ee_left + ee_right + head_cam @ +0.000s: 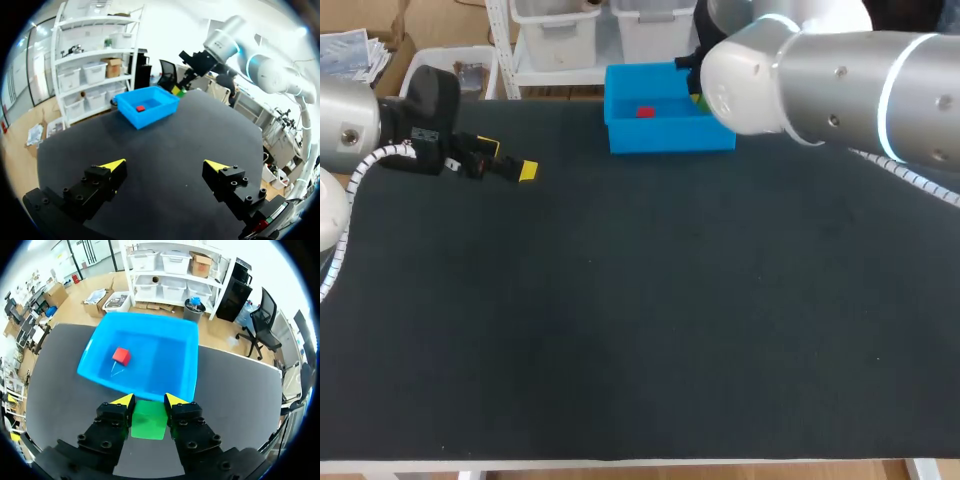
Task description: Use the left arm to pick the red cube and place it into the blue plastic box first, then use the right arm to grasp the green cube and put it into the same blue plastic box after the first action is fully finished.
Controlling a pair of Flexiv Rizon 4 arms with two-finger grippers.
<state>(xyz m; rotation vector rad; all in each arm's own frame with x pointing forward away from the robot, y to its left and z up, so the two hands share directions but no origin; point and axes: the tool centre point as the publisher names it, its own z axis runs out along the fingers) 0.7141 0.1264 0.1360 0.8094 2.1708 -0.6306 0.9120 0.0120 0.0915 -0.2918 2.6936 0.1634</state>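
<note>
Your first step was done: the red cube (pixel 121 356) lay inside the box (pixel 660 140) at the table's (pixel 640 330) twelve o'clock, and your left tool (pixel 167 165) hung spread and empty near ten o'clock. Your right tool (pixel 148 400) gripped the green cube (pixel 149 426) at the box's rim. Carrying it over and releasing it looked like all that remained.

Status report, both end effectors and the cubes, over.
Left end effector open, empty. Right end effector shut on green cube, at the edge of the blue box. Red cube inside the box. Nothing in the way.
</note>
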